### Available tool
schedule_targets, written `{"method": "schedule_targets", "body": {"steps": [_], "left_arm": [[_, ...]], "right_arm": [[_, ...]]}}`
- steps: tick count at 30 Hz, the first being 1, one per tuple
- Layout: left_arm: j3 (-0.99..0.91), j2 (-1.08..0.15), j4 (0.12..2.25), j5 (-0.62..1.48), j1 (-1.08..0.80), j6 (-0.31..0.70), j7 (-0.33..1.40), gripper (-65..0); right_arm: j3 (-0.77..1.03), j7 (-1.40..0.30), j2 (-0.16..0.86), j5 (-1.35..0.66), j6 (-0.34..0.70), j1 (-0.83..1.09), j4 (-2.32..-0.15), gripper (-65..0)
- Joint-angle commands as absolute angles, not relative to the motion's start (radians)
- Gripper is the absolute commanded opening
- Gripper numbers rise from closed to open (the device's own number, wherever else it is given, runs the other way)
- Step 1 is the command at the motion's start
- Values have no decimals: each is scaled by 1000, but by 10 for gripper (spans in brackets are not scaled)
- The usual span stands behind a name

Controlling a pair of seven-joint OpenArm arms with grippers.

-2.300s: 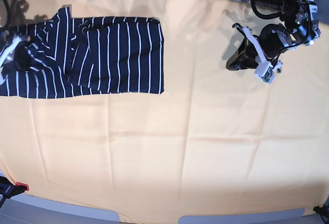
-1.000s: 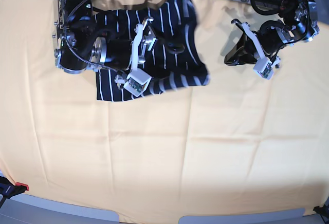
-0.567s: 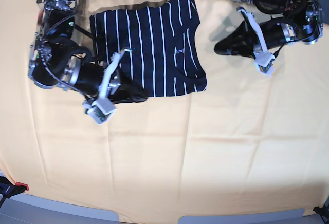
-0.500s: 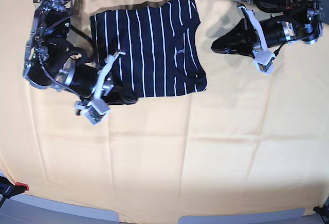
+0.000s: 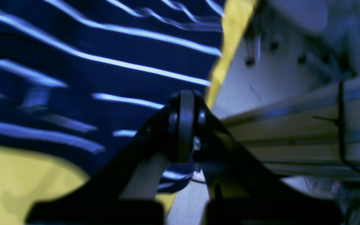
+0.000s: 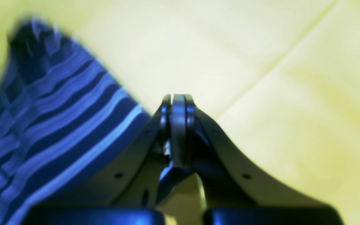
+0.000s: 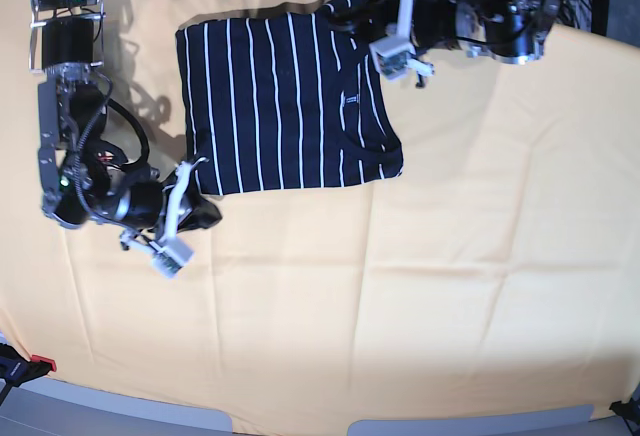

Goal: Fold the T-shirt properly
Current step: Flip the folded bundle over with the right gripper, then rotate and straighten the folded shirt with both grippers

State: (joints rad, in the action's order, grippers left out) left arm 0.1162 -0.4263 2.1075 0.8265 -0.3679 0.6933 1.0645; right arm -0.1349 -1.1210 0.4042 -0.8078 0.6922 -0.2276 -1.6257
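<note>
Moved since earlier: both arms had shifted. The right end effector (image 7: 205, 214) had come down toward the T-shirt's (image 7: 285, 96) lower left corner, and the left end effector (image 7: 345, 16) had swung in from the counter's far right to the shirt's top right corner. The shirt itself had not visibly moved in the last half second.
T-shirt position: it lay flat in the upper middle of the base view, on the yellow-orange cloth (image 7: 420, 286) covering the counter, as a compact, roughly square panel with its stripes running top to bottom.
Left end effector: fingers together in the left wrist view (image 5: 184, 125), with striped cloth right behind the tips. Whether a fold of fabric was pinched between them I could not tell.
Right end effector: fingers pressed together and empty in the right wrist view (image 6: 178, 125), just beside the shirt's edge (image 6: 58, 125), over bare cloth.
Done so far: judging by its shape, the shirt had already been folded down to a squarish panel, sleeves tucked out of sight.
Left to do: probably one more fold or some tidying. The right-hand edge looked uneven and bulged near the bottom corner, so it likely needed squaring.
Risk: a pull at the top corner could drag the whole stack askew.
</note>
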Motion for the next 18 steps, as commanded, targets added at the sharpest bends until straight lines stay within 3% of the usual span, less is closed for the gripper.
{"method": "schedule_targets", "body": {"steps": [1,7,10,18], "left_arm": [[136,-432,2123,816,-363,698,1029,-650],[262,-432,2123,603,-363,696,992,-650],[274,-432,2123,499,-362,648,929,-650],[273,-435,2080,429,-347,627,915,-650]], "right_arm": [[-156,-1095,422,-809,698,-276,-1612,-650],[-329,-1092,445,-762,698,-339,-1465,-650],[-392,-1093,451,-724,698,-343,-1443,-650],[-407,-1195,496,-827,698,-343,-1480,-650]]}}
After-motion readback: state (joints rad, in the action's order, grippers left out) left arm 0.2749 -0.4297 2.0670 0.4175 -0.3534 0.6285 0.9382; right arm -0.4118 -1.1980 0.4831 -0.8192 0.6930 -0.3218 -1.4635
